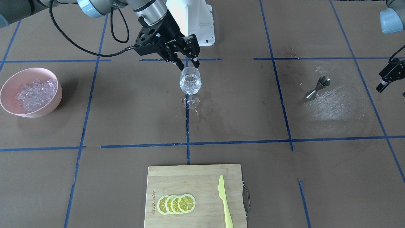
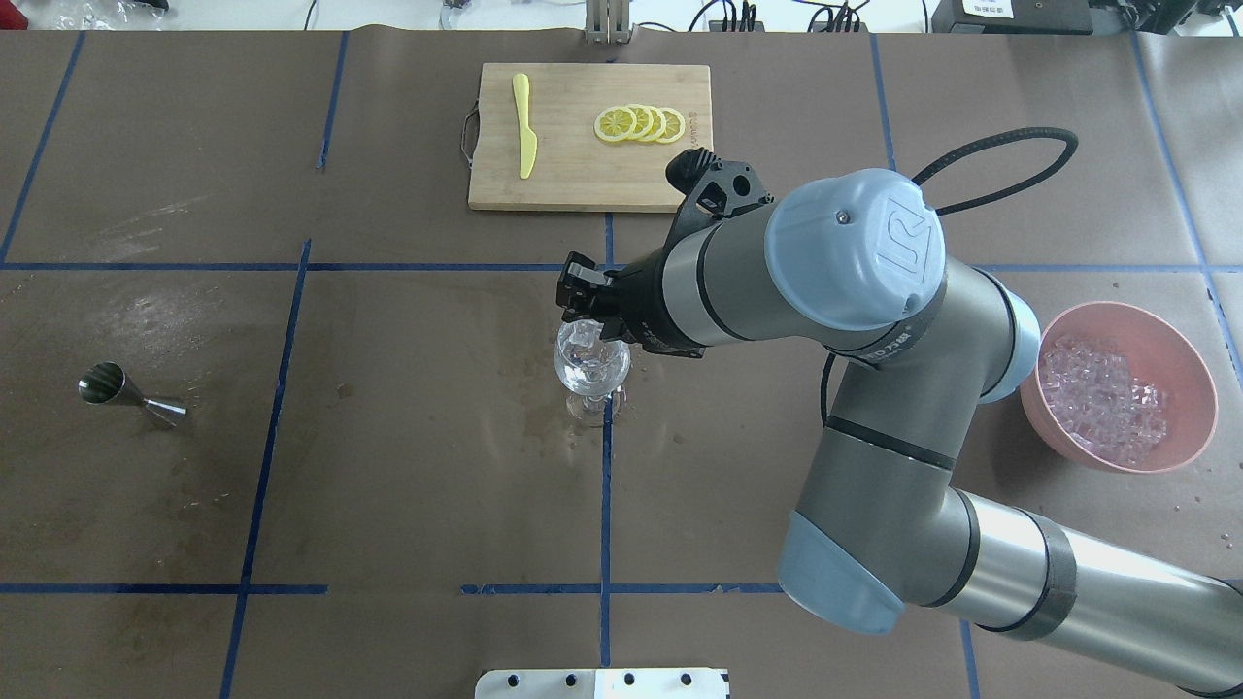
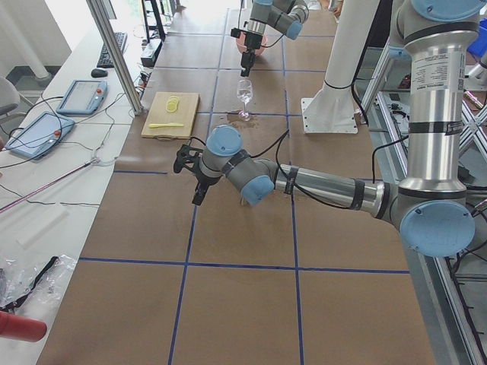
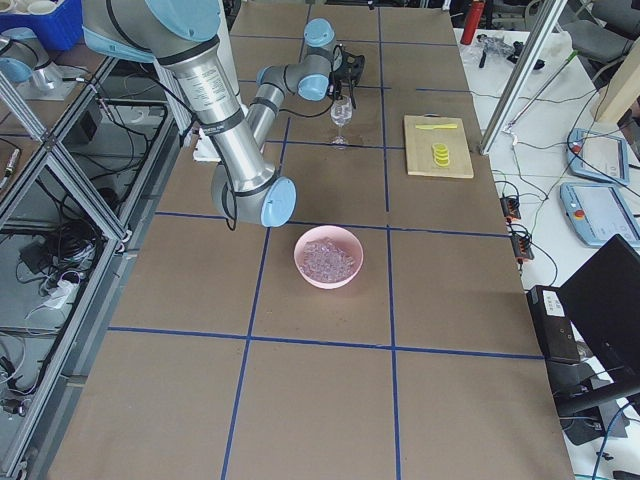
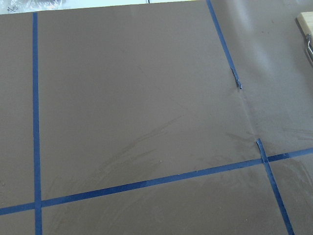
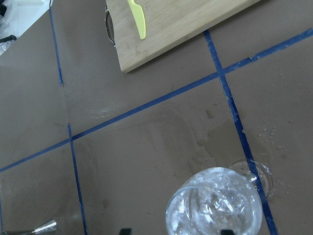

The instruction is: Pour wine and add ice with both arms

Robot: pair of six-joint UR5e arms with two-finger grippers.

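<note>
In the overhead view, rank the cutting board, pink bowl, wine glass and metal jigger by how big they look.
1. cutting board
2. pink bowl
3. wine glass, its rim partly hidden
4. jigger, nearly as long as the glass but slimmer

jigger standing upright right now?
Yes, the jigger stands upright, with its open cup mouth facing up.
</note>
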